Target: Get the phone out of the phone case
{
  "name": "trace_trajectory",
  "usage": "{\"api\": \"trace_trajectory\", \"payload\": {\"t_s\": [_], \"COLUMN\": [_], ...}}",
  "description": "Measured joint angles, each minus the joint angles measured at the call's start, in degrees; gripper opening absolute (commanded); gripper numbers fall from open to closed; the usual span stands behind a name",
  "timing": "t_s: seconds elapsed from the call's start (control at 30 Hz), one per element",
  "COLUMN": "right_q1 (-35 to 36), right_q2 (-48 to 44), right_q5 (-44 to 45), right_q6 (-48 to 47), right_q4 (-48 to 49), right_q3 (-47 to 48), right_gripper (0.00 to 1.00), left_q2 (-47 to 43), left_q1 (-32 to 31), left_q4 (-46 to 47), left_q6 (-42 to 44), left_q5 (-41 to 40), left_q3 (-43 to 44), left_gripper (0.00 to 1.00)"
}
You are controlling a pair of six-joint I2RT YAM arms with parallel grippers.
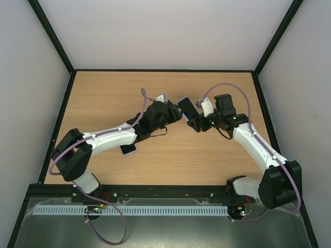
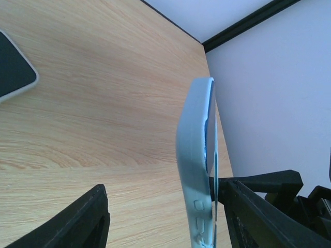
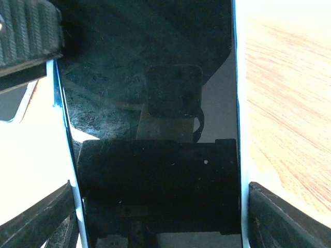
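The phone [image 1: 187, 108], dark screen in a light blue case, is held above the table between both grippers. My right gripper [image 1: 195, 122] is shut across its width. In the right wrist view [image 3: 160, 206] the screen [image 3: 155, 103] fills the space between the two fingers [image 3: 289, 217]. My left gripper [image 1: 173, 114] is at the phone's other end with its jaws wide apart. In the left wrist view [image 2: 164, 192] the case [image 2: 195, 165] stands edge-on against the right finger [image 2: 258, 217], far from the left one. The case's thick back bows away from the thin front edge.
A second phone [image 1: 128, 149] with a dark screen lies flat on the wooden table under the left forearm; another one, further back, shows in the left wrist view [image 2: 13, 67]. Black frame rails and white walls border the table [image 1: 103, 98].
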Motion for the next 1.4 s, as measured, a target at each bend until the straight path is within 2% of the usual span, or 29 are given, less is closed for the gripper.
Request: {"api": "trace_trajectory", "payload": {"t_s": [0.3, 0.57, 0.97, 1.07, 1.17, 1.2, 1.4], "right_q1": [0.0, 0.0, -0.07, -0.09, -0.24, -0.33, -0.04], "right_q2": [0.0, 0.0, 0.0, -0.02, -0.02, -0.02, -0.02], "right_q5": [-0.35, -0.33, 0.33, 0.33, -0.11, -0.33, -4.85], "right_q6": [0.42, 0.35, 0.37, 0.46, 0.83, 0.94, -0.28], "right_q4": [0.57, 0.94, 1.46, 1.62, 1.79, 1.75, 0.2], "right_q3": [-0.85, -1.4, -1.55, -1.57, -1.57, -1.57, 0.57], "right_gripper": [0.43, 0.42, 0.43, 0.57, 0.84, 0.98, 0.97], "left_q2": [2.95, 4.52, 6.45, 6.56, 6.54, 6.45, 0.76], "left_q1": [-0.02, -0.02, 0.28, 0.46, 0.72, 0.83, 2.12], "left_q4": [3.41, 4.94, 4.98, 5.44, 6.03, 6.14, 3.32], "left_q6": [-2.29, -2.62, -2.54, -2.1, -0.83, -0.26, 6.4], "left_q5": [4.33, 6.67, 8.22, 8.87, 9.46, 9.75, 10.58], "left_q3": [0.92, 2.27, 3.67, 3.67, 3.63, 3.58, -0.24], "left_gripper": [0.38, 0.33, 0.17, 0.13, 0.1, 0.1, 0.07]}}
